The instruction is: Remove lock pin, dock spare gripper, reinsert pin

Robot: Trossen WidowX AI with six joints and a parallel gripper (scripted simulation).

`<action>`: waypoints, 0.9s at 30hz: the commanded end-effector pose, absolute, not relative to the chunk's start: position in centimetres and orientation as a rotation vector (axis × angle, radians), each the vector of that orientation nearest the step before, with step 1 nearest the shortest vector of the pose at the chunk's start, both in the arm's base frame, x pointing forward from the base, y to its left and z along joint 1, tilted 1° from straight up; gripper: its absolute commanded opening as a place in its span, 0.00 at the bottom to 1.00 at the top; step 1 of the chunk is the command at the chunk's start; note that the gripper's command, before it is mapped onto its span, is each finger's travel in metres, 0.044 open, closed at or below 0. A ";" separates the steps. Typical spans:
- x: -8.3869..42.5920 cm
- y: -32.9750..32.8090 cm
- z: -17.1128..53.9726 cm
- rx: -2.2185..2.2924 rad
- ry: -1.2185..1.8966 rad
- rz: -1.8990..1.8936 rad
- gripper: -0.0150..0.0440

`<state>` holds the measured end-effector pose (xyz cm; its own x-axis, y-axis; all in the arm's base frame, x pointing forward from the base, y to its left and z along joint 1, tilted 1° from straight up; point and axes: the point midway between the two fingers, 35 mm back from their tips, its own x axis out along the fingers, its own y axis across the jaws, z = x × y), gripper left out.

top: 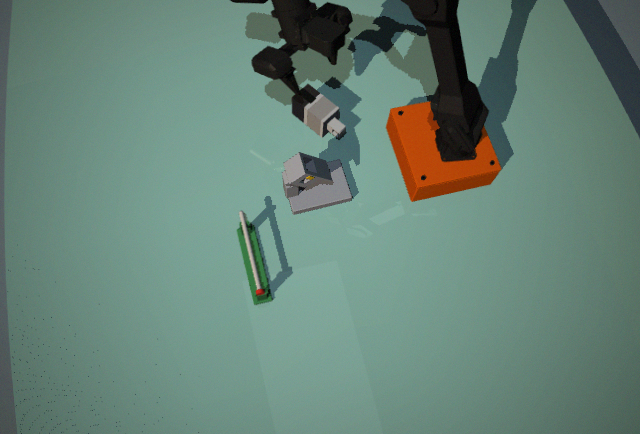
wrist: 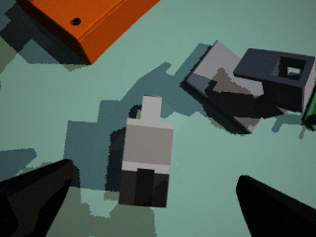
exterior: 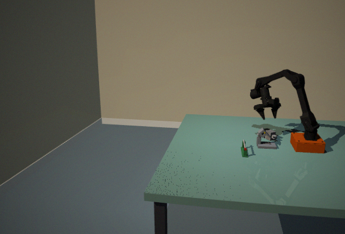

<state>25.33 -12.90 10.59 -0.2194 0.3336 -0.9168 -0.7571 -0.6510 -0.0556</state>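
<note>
My gripper (top: 315, 75) (exterior: 269, 118) (wrist: 157, 178) is open and empty, high above the table. In the wrist view the spare gripper (top: 321, 114) (exterior: 269, 134) (wrist: 148, 145) lies below, between the two fingers; it has a grey body, a dark end and a pale spigot. What holds it up is hidden. The grey mount (top: 325, 194) (exterior: 266, 145) (wrist: 212, 64) stands beside it, its tilted socket (top: 305, 168) (wrist: 267, 64) showing an open square hole with no pin in it. The pale lock pin (top: 251, 258) (exterior: 245, 149) with its red head (top: 260, 291) lies along the green rack (top: 262, 299) (exterior: 243, 153) (wrist: 312, 116).
The orange base block (top: 413, 145) (exterior: 309, 145) (wrist: 94, 30) carries the arm, to the right of the mount in the top view. The green rack stands on the mount's other side. The raised socket is an obstacle close to the spare gripper's spigot end.
</note>
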 end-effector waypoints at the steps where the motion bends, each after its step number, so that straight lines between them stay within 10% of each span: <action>1: 25.4 -12.8 8.2 -1.260 0.523 1.969 1.00; 27: 25.6 -13.1 2.1 -1.204 0.517 2.003 1.00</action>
